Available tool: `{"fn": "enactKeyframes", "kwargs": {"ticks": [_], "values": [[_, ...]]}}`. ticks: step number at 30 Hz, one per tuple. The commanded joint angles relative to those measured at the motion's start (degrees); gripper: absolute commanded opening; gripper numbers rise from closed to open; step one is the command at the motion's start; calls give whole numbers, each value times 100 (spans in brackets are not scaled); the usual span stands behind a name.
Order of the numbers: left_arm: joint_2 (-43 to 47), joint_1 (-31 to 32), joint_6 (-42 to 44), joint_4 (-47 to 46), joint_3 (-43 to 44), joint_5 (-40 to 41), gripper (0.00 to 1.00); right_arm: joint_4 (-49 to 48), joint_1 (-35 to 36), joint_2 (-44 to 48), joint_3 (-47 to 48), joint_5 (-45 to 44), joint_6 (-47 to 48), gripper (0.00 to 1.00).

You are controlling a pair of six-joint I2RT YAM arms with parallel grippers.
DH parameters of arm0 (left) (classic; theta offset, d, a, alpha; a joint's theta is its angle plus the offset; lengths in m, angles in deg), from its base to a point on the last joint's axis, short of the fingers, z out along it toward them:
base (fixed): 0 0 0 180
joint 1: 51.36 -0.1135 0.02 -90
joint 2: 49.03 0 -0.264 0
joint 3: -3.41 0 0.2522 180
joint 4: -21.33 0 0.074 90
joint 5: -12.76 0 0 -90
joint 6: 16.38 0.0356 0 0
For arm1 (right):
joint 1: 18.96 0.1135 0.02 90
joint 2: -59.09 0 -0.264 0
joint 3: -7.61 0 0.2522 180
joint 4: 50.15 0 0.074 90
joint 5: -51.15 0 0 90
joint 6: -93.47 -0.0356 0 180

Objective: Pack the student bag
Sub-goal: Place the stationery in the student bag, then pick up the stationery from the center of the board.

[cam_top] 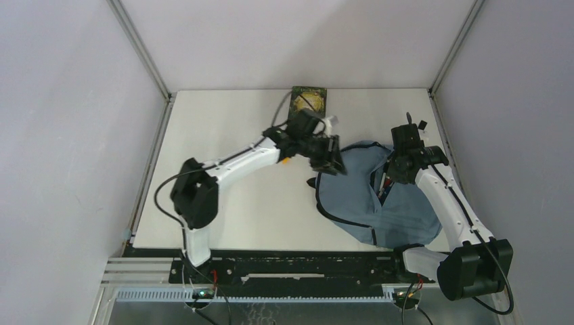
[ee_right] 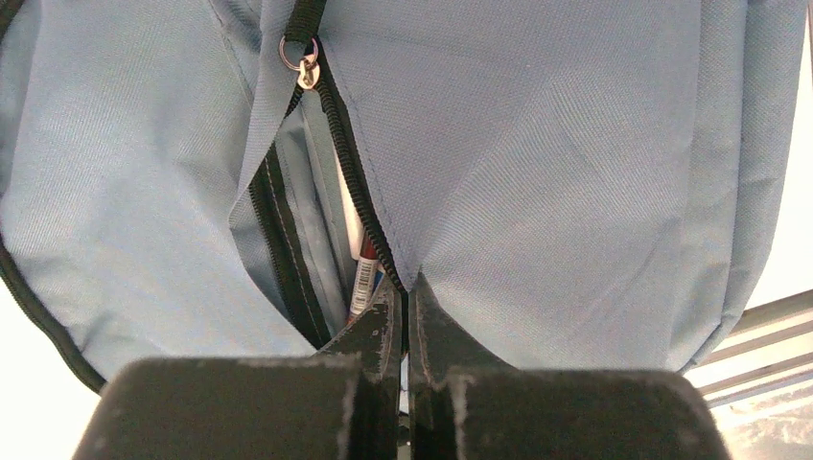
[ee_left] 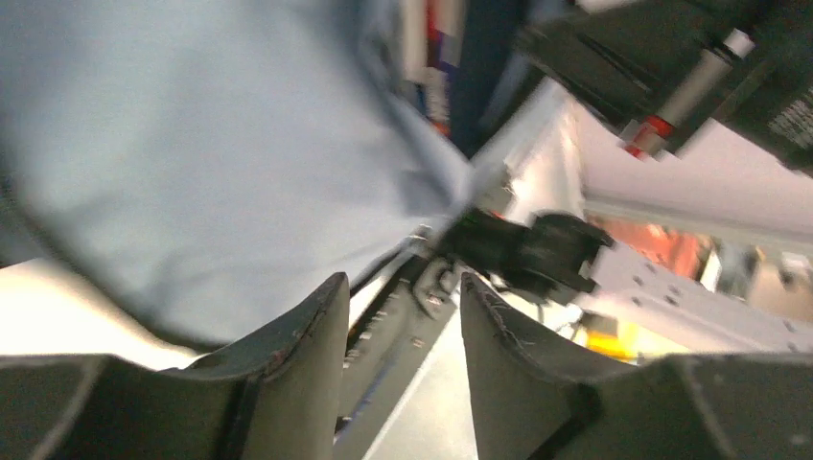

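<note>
The student bag point(cam_top: 406, 206) lies flat on the right half of the table, blue-grey with black zip trim. Its main zip gapes open point(ee_right: 288, 220), the metal pull point(ee_right: 305, 67) at the far end. Inside shows an item with a white barcode label point(ee_right: 363, 275). My right gripper point(ee_right: 406, 287) is shut on the bag's fabric edge at the zip and holds that flap up. At the bag's upper left corner my left gripper point(cam_top: 330, 157) hangs open, and the blurred left wrist view shows nothing between its fingers point(ee_left: 316, 326), with bag fabric point(ee_left: 192, 144) just beyond.
A dark green flat item point(cam_top: 308, 100) lies at the table's back edge, behind the left arm. White walls with metal posts close in the table on three sides. The right arm point(cam_top: 447, 196) reaches over the bag's right side.
</note>
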Motion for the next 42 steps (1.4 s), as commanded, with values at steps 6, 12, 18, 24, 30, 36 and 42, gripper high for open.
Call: {"fn": "enactKeyframes", "kwargs": {"ticks": [6,12,18,24,30,36,42], "values": [[677,-1085,3243,1770,-303,4059,64,-344,4,78,32,129,-1,0],[241,-1507,3805,1477,-399,4371,66,-412,16,90,34,184,-33,0],[-489,-1917,3599,1789,248,3527,64,-339,30,118,33,145,-22,0],[-966,-1920,3531,1665,519,3286,65,-392,38,92,27,190,-29,0],[-1420,-1920,3401,1749,934,2874,64,-357,52,87,30,128,-40,0],[-1903,-1920,3311,1909,1351,2753,59,-360,56,154,-71,81,-61,0],[-2075,-1911,3150,2004,1485,2671,31,-325,47,202,-105,20,-62,0]]}}
